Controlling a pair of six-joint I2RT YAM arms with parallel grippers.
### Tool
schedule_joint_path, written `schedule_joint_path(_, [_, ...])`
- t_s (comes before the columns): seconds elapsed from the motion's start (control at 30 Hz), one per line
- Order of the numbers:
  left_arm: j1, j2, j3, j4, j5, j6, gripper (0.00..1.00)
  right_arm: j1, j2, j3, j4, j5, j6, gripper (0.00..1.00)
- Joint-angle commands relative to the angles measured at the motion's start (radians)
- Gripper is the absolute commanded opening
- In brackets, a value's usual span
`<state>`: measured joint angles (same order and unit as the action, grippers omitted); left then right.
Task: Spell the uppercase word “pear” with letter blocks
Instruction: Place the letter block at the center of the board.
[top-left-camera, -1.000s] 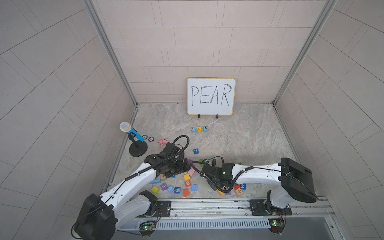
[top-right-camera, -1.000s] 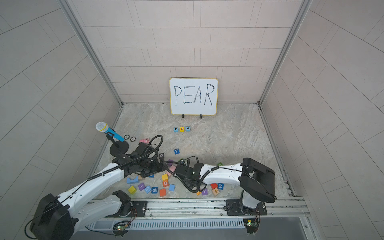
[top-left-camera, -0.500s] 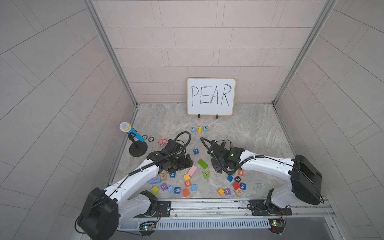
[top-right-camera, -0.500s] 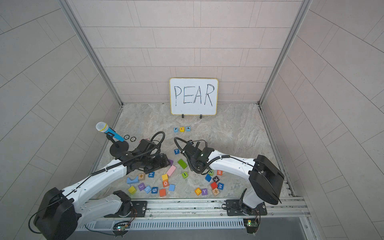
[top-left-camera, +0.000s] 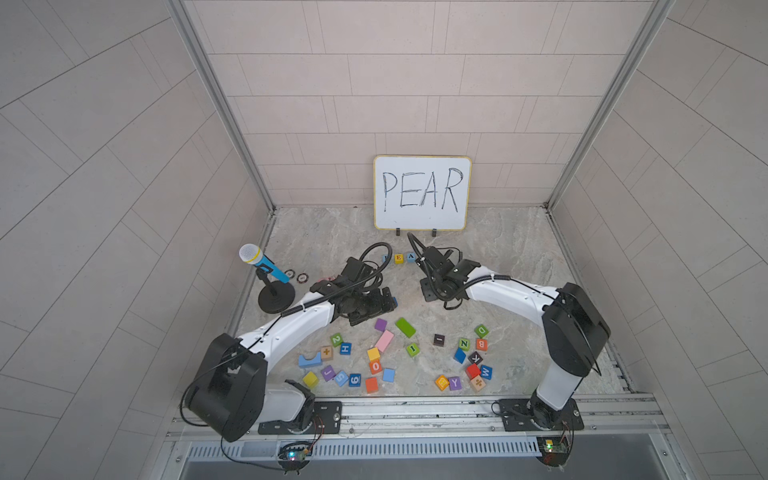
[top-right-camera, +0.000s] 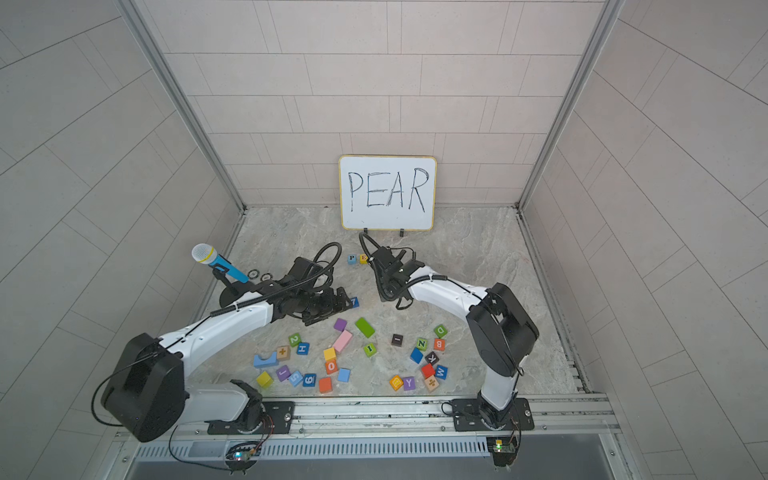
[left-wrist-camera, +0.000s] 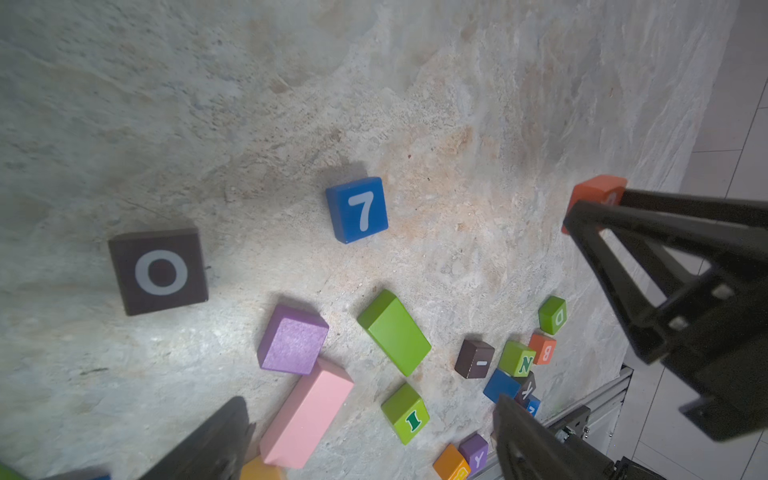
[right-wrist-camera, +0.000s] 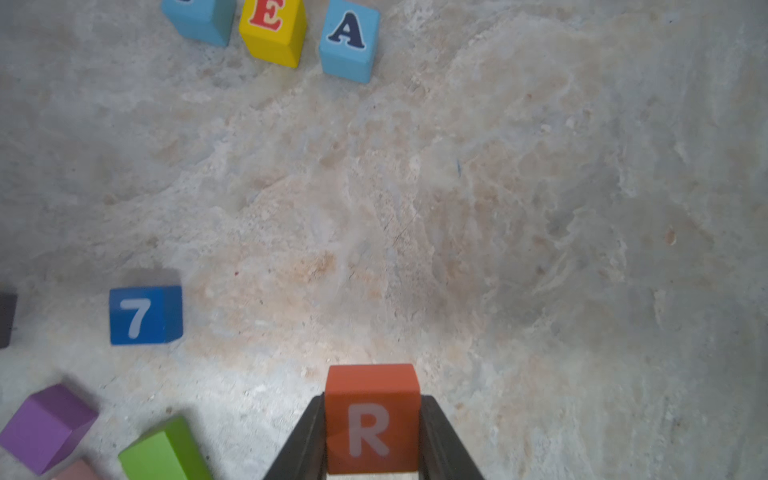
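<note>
Pale tiled walls (top-left-camera: 374, 83) enclose a marbled beige floor (top-left-camera: 519, 241); a metal rail (top-left-camera: 415, 409) runs along its near edge.

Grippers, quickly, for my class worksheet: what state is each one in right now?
Left gripper: open, holding nothing.
Right gripper: closed on the orange R block.

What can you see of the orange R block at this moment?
The orange R block is a small matte cube, apparently painted wood, with a white R on the face toward the wrist camera. The right gripper is shut on it, a black finger flat against each side. It is well short of the A block, touching no other block.
</note>
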<state>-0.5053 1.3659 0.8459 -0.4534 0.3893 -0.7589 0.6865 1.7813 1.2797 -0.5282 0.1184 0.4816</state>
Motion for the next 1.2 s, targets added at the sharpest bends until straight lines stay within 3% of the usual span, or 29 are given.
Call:
schedule_joint_path(0.0, [0.009, 0.049, 0.054, 0.024, 0.019, 0.023, 0.95, -0.031, 0.061, 0.064, 0.011, -0.002, -0.026, 0.37])
schedule_joint_path(0.47, [0.016, 0.255, 0.181, 0.071, 0.056, 0.029, 0.95, -0.143, 0.291, 0.261, 0.057, -0.044, -0.02, 0.37])
schedule_joint_path(1.17, [0.058, 0.289, 0.216, 0.065, 0.077, 0.058, 0.95, -0.193, 0.475, 0.458, 0.048, -0.103, 0.003, 0.37])
